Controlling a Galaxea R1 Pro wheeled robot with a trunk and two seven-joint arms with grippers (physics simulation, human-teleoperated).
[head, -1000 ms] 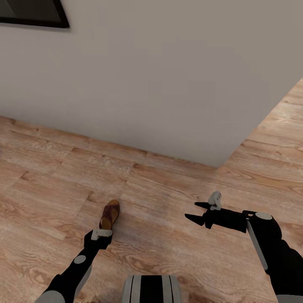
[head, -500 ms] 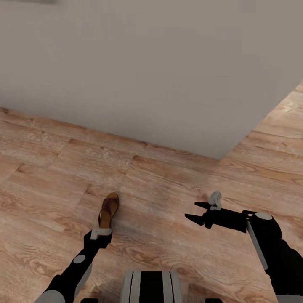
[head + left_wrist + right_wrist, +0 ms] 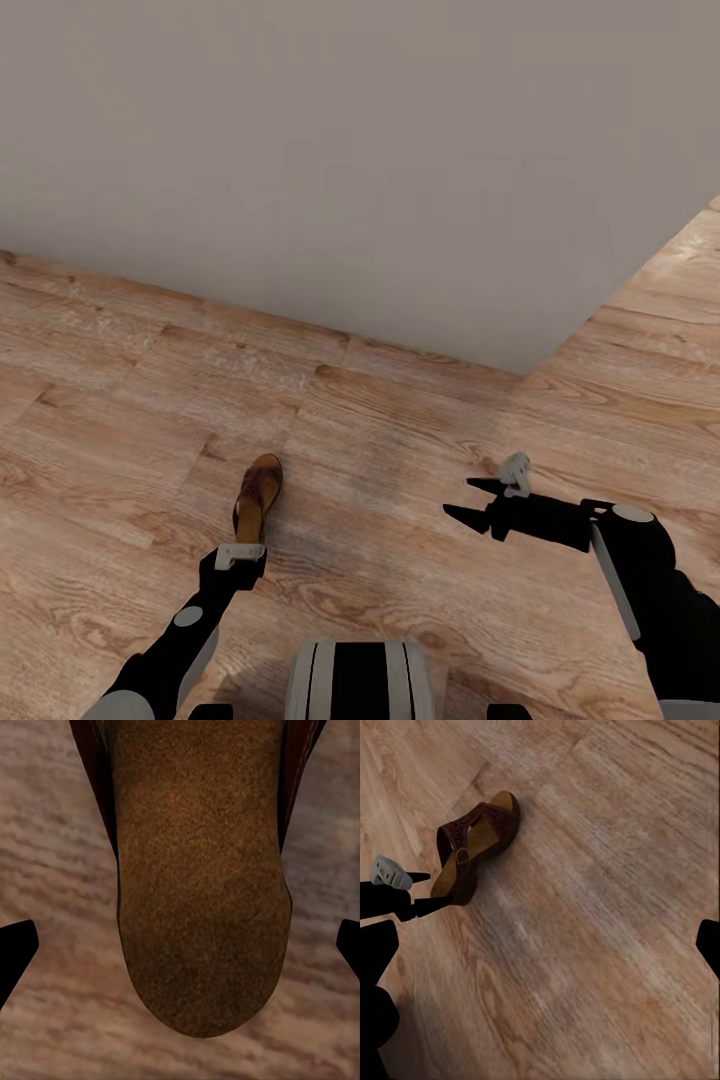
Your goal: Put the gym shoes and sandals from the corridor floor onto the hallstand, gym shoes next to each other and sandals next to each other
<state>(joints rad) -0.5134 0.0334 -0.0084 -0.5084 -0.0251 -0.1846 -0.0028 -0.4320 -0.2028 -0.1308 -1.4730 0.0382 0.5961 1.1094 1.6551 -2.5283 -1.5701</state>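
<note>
One brown sandal (image 3: 258,497) lies flat on the wood-plank corridor floor (image 3: 120,430), its toe pointing toward the plain grey wall (image 3: 350,160) ahead, well short of it. The left pincer (image 3: 240,553) sits low at the sandal's heel end, just beside or touching it; contact cannot be settled from the head view. In the left wrist view the sandal's insole (image 3: 199,885) lies between the two dark fingertips (image 3: 13,949), which stand wide apart with bare floor showing on either side of the shoe. So the left pincer is spread and not clamped on anything.

The right pincer (image 3: 470,502) hangs above the floor, well apart from the sandal, pointing toward the robot's left. Its two black fingers are parted and hold nothing.

From the right wrist view the sandal (image 3: 476,847) shows its wide strap and open toe, with the left pincer (image 3: 405,881) at its heel.

The wall ends at an outer corner (image 3: 522,372) ahead of the right arm, and the floor carries on past it.
</note>
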